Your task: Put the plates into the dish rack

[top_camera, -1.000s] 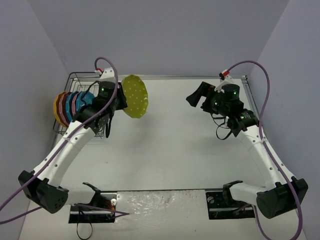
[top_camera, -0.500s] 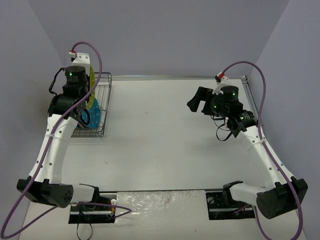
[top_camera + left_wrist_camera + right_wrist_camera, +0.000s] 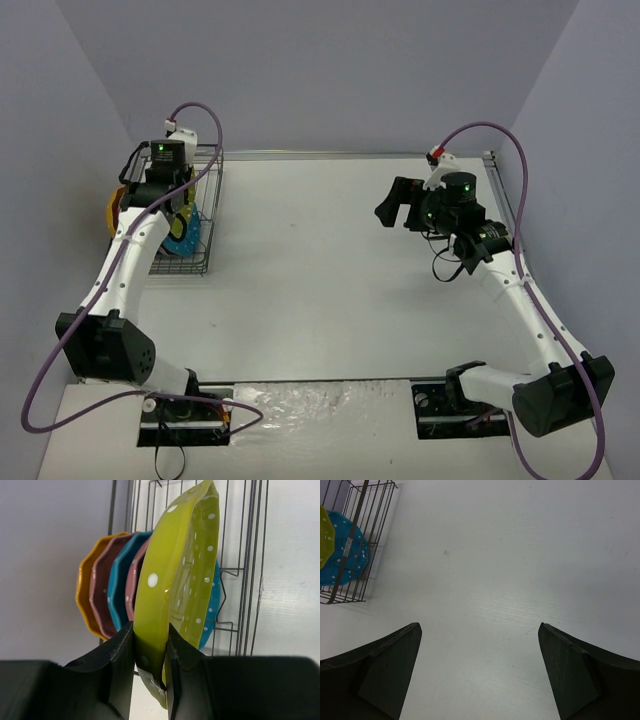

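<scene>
Fingers [image 3: 120, 655] of left gripper [image 3: 150, 652] are clenched on the rim of the olive plate [image 3: 180, 580], one pad on each face. The plate is held on edge, upright with a slight tilt. That pose looks chosen so it can slot between the prongs like the rest. Gripping only the near rim leaves the far edge free to go in first. The plate sits over the rack [image 3: 246, 580], in front of the racked plates [image 3: 117, 580], with a teal plate [image 3: 212, 615] nearest. Those stand on edge, close-packed in a row, orange outermost. Can't tell whether the olive plate's far edge touches the wire yet, as it is out of the wrist view. In the top view the left gripper [image 3: 165, 190] is right over the rack [image 3: 205, 215] at the table's [image 3: 330, 280] far left. Right gripper [image 3: 479, 626] is released, fingers spread wide with nothing between them. It hangs over bare table well apart from the rack, likely parked clear of the left arm. Judgement: insertion step, release not yet done.
</scene>
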Tool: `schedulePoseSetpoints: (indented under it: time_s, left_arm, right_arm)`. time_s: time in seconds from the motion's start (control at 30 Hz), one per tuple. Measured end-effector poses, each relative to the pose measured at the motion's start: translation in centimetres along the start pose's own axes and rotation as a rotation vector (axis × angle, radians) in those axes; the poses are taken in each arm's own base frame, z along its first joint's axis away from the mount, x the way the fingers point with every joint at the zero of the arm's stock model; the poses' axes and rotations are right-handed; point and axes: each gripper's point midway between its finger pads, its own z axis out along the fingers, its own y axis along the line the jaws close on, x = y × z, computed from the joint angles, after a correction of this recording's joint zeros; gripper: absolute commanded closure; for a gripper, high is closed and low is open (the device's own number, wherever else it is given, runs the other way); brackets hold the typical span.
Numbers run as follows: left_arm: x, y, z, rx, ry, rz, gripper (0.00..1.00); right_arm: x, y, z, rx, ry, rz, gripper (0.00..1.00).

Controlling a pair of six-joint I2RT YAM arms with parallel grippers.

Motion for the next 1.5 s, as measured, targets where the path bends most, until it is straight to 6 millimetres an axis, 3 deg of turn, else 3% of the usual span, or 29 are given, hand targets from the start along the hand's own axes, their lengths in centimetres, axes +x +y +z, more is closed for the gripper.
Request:
schedulePoseSetpoints:
  time_s: [0.17,0.53,0.7,0.77,0.87,1.07,1.37,1.5]
  left_arm:
    - [1.7,-1.5,1.9,0.025,0.053,0.029,1.00]
    - [2.6,-2.6,3.9,0.042,0.061,0.004,1.00]
    - [4.8,-3.7,4.7,0.055,0.099,-0.014,1.00]
    - [5.7,-4.3,5.2,0.060,0.110,-0.027,0.90]
    - [6.3,-4.5,5.5,0.058,0.115,-0.049,0.84]
    - [5.8,-4.2,5.4,0.051,0.097,-0.059,0.46]
    - [2.7,-2.0,2.1,0.027,-0.031,-0.108,0.20]
    - [1.2,-0.9,-0.1,0.031,-0.077,-0.139,0.10]
  right_arm:
    - [0.5,-0.3,0.2,0.005,0.013,-0.014,0.00]
    - [1.1,-0.8,0.3,0.014,0.025,-0.025,0.00]
    - [1.3,-0.9,0.4,0.017,0.031,-0.024,0.00]
    - [1.4,-1.0,0.4,0.017,0.031,-0.026,0.00]
    - [1.5,-1.0,0.4,0.019,0.034,-0.027,0.00]
    - [1.6,-1.1,0.2,0.020,0.034,-0.030,0.00]
    - [0.6,-2.2,-1.6,0.096,-0.015,-0.073,0.00]
    - [-1.2,-2.5,-3.5,0.143,-0.075,-0.107,0.00]
